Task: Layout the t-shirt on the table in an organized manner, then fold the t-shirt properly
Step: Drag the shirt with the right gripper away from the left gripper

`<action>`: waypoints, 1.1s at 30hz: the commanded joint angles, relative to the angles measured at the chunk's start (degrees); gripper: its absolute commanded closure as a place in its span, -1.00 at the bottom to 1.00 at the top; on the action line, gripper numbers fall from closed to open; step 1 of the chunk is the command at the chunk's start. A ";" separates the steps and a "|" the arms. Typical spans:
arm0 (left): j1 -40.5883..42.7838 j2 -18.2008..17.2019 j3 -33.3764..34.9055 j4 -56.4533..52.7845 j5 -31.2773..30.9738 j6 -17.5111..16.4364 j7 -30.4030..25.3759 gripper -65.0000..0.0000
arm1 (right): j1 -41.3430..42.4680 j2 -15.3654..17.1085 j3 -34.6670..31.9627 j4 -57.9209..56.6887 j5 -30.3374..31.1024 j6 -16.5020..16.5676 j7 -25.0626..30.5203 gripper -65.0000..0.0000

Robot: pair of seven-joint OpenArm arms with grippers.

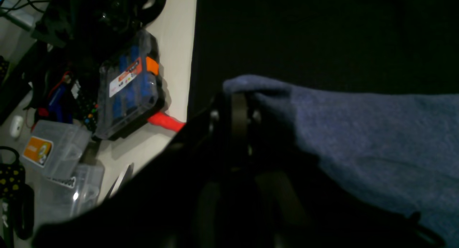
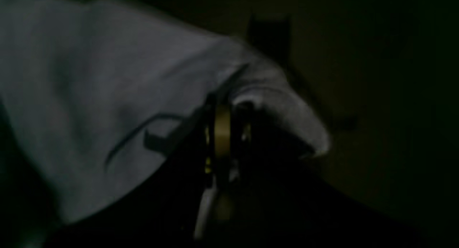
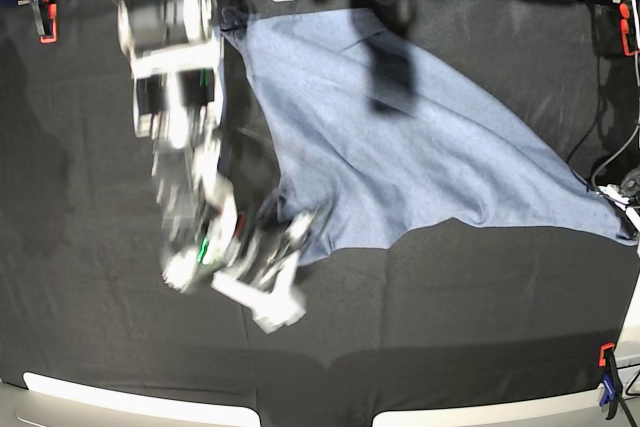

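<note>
On the table the t-shirt lies half-spread; right gripper jaws pinch a corner, left gripper jaws pinch another; layout step; next, pull apart, flatten.

Right claw pinching t-shirt edge

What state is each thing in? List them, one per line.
t-shirt: partly spread, stretched between two gripped corners, not folded.
left pincer: shut on the t-shirt at the table's edge.
right pincer: shut on the t-shirt's bunched edge.
table: covered by wrinkled black cloth, clamped at the edges.
clear plastic case: closed, lying on the side bench.
</note>
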 commanded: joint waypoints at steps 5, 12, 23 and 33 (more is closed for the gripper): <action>-1.27 -1.44 -0.52 0.85 -0.11 0.68 -1.46 1.00 | -13.90 0.15 -2.49 17.22 -0.68 -0.02 1.90 1.00; -1.27 -1.44 -0.52 0.85 -0.13 0.68 -1.84 1.00 | -33.44 3.52 -7.30 34.27 -0.94 0.04 3.63 1.00; -1.27 -1.44 -0.52 0.85 -0.11 0.68 -1.90 1.00 | -40.65 7.61 -9.81 37.13 0.22 0.02 4.66 0.57; -1.27 -1.44 -0.52 0.85 -0.13 0.68 -1.86 1.00 | -38.25 7.56 -4.57 40.65 2.60 -0.17 9.16 -0.04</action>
